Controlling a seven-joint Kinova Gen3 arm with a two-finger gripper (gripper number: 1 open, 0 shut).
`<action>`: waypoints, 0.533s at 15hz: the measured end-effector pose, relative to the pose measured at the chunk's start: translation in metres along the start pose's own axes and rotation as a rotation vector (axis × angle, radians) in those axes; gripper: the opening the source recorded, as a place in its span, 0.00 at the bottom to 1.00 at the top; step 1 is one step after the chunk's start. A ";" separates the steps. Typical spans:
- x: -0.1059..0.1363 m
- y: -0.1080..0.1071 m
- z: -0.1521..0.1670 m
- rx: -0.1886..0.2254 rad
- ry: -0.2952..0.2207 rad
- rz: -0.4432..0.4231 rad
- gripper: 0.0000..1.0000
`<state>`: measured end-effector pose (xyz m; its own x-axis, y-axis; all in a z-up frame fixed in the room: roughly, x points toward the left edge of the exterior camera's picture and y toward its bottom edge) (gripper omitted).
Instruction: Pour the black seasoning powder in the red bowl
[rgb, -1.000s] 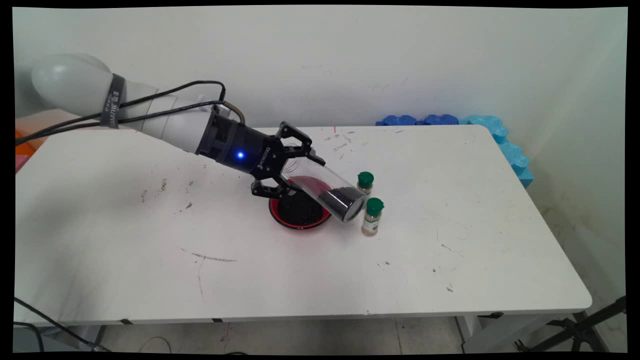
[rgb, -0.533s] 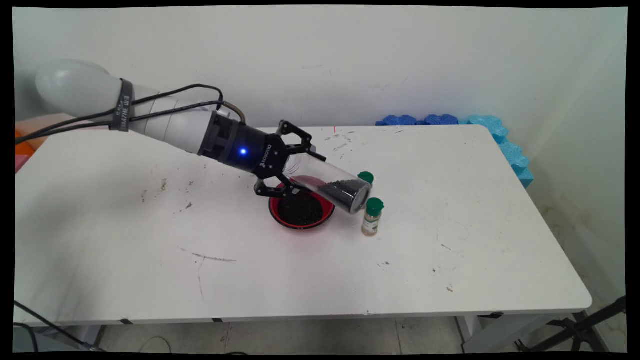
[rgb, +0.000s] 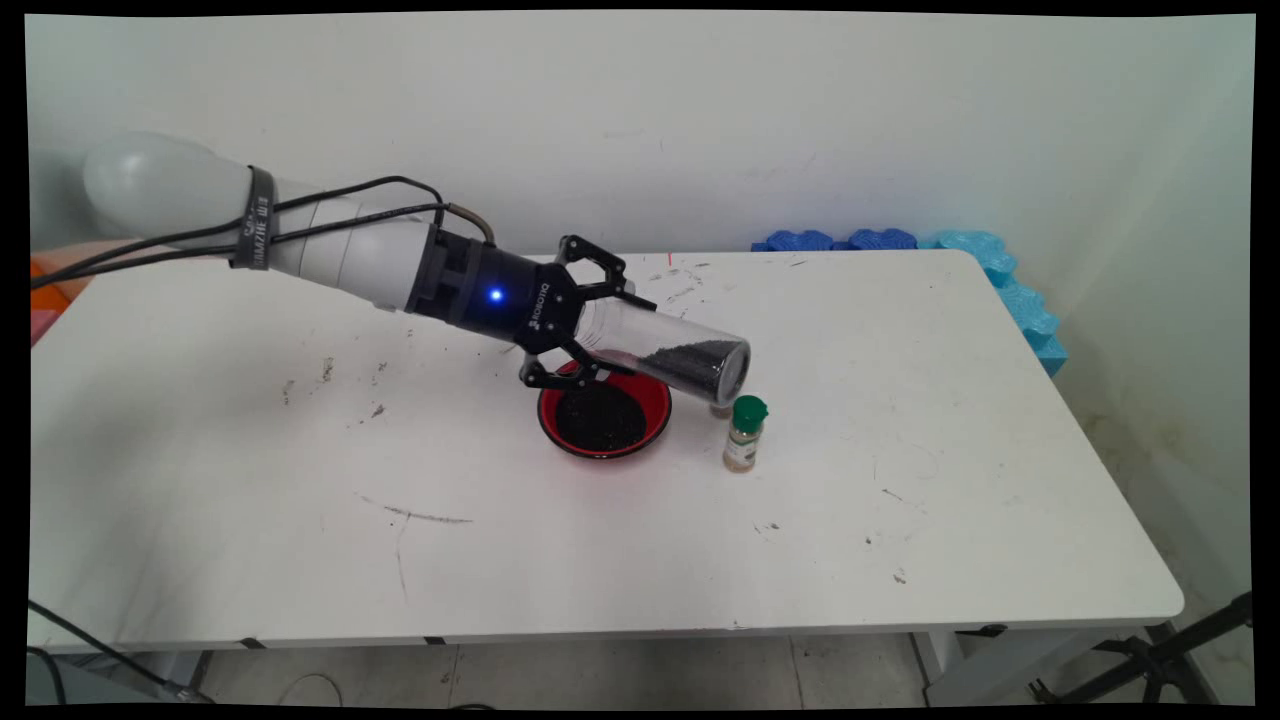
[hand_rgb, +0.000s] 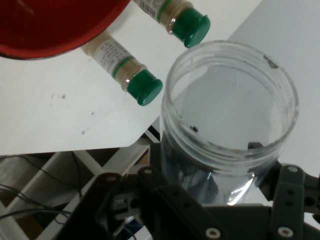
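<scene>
The far spice bottle (rgb: 720, 408) is beside the bowl out past the fingertips; red bowl (hand_rgb: 55, 27) is cropped up top.

the gripper (hand_rgb: 215, 200) rises from the bottom edge, its black linkage closed round a clear jar (hand_rgb: 227, 125) whose open mouth faces the camera. a few dark specks cling inside the jar. past its rim lies the white table (hand_rgb: 60, 115). a red bowl (hand_rgb: 55, 25) fills the upper left corner. two spice bottles with green caps lie between bowl and jar: one (hand_rgb: 125, 67) near the jar's rim, the other (hand_rgb: 175, 17) at the top edge. below the table edge hang what may be cables.
</scene>
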<state>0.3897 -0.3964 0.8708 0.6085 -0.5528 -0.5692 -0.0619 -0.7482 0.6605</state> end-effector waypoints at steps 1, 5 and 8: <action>0.000 0.000 0.001 -0.005 -0.002 -0.014 0.00; 0.000 -0.003 0.004 -0.024 -0.012 -0.065 0.00; -0.001 -0.004 0.005 -0.043 -0.013 -0.107 0.00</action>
<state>0.3854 -0.3951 0.8660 0.5994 -0.4760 -0.6435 0.0367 -0.7868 0.6161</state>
